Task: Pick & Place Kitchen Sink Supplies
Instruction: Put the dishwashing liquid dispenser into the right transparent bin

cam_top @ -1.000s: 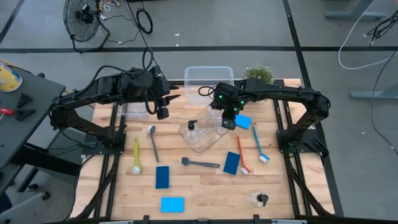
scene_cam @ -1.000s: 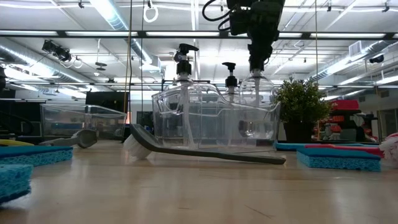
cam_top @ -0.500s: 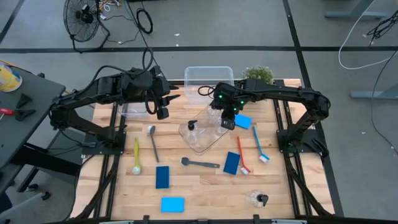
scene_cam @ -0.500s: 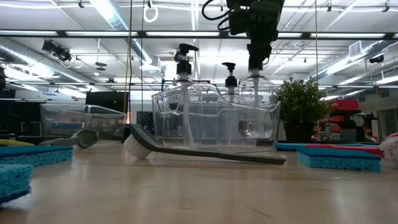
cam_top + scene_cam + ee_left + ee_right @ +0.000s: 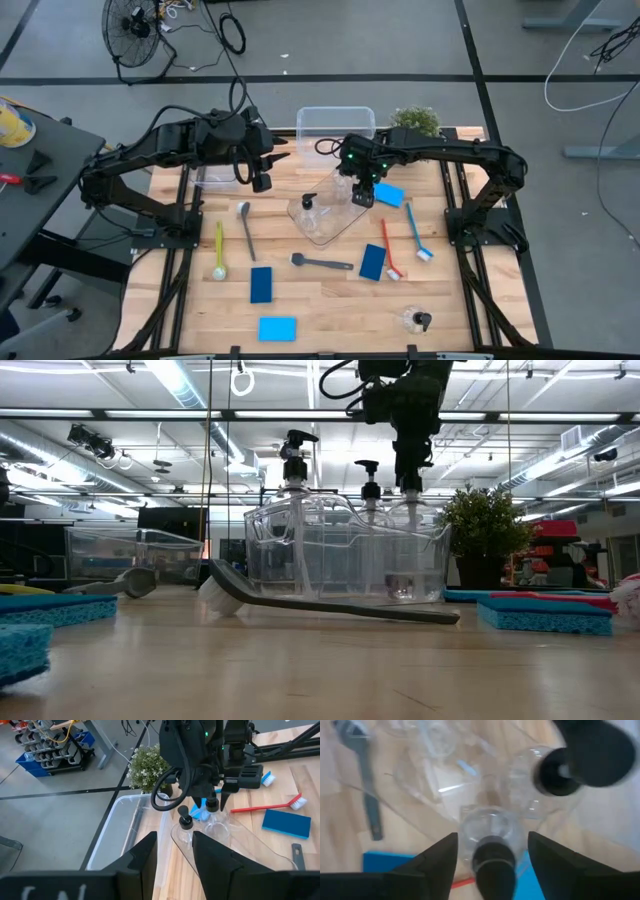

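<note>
Nearest you, a light-blue sponge (image 5: 277, 328) lies at the table's front edge. Farther in, your right gripper (image 5: 361, 194) hangs over the clear tray (image 5: 325, 232), fingers spread wide either side of a pump bottle (image 5: 492, 851) standing in it, gripping nothing. Your left gripper (image 5: 260, 177) waits partly open, empty, above the bin (image 5: 212, 178).

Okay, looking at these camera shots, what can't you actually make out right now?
- Right wrist view: blur hides whether the right gripper touches the pump bottle beneath it.
- Low view: the clear tray walls smear the bottles' bases.
- High view: the right gripper hides part of the clear tray.
- Left wrist view: the left gripper hides part of the clear bin.
</note>
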{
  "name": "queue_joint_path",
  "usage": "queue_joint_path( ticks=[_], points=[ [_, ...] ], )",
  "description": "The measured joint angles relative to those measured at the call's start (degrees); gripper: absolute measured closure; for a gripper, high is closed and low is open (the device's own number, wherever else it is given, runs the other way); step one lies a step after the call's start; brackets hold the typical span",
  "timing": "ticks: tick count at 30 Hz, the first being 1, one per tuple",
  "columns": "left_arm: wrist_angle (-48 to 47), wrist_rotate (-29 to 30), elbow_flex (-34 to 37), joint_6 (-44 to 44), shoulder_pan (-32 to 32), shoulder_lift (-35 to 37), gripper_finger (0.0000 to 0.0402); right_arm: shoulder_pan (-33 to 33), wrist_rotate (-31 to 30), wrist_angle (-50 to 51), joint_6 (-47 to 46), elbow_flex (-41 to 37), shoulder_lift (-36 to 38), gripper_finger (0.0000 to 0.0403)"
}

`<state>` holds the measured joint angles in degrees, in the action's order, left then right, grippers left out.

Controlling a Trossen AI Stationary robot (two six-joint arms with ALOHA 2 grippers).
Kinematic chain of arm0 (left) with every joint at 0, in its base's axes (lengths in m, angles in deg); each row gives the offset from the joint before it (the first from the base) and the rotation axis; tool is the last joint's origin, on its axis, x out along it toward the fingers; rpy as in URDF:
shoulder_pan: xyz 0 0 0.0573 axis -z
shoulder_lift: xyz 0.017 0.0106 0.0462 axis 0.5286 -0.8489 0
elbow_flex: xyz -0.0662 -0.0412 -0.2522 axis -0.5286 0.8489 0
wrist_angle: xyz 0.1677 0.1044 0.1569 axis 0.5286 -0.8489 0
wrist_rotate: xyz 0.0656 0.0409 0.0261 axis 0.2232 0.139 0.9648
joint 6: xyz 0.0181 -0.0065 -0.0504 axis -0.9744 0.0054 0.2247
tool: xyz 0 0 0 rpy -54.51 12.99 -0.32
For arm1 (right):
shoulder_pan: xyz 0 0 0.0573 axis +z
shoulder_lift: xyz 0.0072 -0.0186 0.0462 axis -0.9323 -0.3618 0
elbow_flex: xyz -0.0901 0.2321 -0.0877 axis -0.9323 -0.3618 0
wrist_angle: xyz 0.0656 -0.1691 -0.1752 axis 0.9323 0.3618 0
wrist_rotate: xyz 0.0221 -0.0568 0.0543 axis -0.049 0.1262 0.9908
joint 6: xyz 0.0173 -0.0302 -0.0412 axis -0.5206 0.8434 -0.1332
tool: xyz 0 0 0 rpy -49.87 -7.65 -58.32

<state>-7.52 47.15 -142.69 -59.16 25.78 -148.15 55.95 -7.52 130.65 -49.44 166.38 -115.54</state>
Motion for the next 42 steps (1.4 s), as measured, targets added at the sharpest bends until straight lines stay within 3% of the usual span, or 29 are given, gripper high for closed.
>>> queue_joint_path(
  ticks=[4,18,31,42],
  points=[
    [0.0,-0.01,0.0,0.0,0.0,-0.02,0.0273,-0.02,-2.26,0.05,-0.29,0.0,0.09,0.0144],
    [0.0,0.01,0.0,0.02,-0.02,-0.02,0.0273,-0.02,-1.78,5.79,-1.15,0.0,2.72,0.0138],
    [0.04,-1.78,0.0,3.1,0.0,-0.02,0.0273,3.3,1.61,8.22,-4.86,0.0,15.63,0.0137],
    [0.04,-3.22,0.0,3.08,0.0,-0.02,0.0273,10.2,-3.35,8.38,-7.27,0.02,25.19,0.0137]
  ],
)
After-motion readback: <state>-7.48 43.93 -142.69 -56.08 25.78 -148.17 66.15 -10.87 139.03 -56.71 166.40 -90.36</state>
